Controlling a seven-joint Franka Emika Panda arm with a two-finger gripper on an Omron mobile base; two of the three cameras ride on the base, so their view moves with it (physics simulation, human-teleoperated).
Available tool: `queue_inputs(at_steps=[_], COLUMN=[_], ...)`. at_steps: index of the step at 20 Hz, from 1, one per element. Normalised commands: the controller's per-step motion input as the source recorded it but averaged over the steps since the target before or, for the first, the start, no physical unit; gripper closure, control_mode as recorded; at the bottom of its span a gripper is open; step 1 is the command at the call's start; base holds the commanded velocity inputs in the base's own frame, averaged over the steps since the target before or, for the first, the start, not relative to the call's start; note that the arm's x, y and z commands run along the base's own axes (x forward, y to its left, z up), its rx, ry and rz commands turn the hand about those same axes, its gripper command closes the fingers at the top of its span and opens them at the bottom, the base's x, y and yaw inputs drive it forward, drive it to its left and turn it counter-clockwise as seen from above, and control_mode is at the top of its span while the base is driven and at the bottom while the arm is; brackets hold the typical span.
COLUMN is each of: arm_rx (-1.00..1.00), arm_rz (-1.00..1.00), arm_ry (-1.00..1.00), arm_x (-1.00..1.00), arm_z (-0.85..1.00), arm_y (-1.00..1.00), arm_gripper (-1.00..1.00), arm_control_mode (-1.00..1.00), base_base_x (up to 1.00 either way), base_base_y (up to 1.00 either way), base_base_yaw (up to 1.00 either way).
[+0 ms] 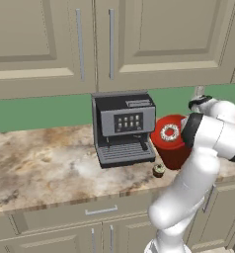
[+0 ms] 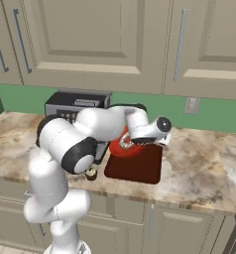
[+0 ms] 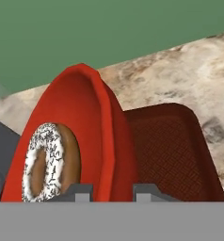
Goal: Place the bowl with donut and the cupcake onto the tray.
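Hand view: gripper (image 3: 111, 190) pinches bowl (image 3: 92, 127) rim, tilted above tray (image 3: 175, 150)

arm: bent forward, elbow raised, reaching to its right
gripper (image 3: 107, 190): fingers clamped either side of the bowl (image 3: 104, 141) rim

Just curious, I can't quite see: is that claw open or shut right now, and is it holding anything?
Gripper: shut on the rim of the bowl, which is tilted, with the donut inside.
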Motion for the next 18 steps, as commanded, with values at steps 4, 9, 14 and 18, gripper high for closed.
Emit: queue_inputs(at_steps=[4, 9, 14, 18], arm_rx=[0.01, -0.01, -0.03, 0.0], arm_rz=[0.01, 0.02, 0.01, -0.02], arm_ry=[0.0, 0.0, 0.0, 0.0], arm_x=[0.03, 0.0, 0.0, 0.0], arm_z=[-0.03, -0.24, -0.04, 0.15], arm_y=[-0.1, -0.21, -0.01, 0.03], arm_gripper=[1.0, 1.0, -1.0, -1.0], arm_control_mode=[-1.0, -1.0, -1.0, -1.0], base_base_x=[0.0, 0.0, 0.0, 0.0], base_base_y=[0.0, 0.0, 0.0, 0.0], base_base_yaw=[0.0, 0.0, 0.0, 0.0])
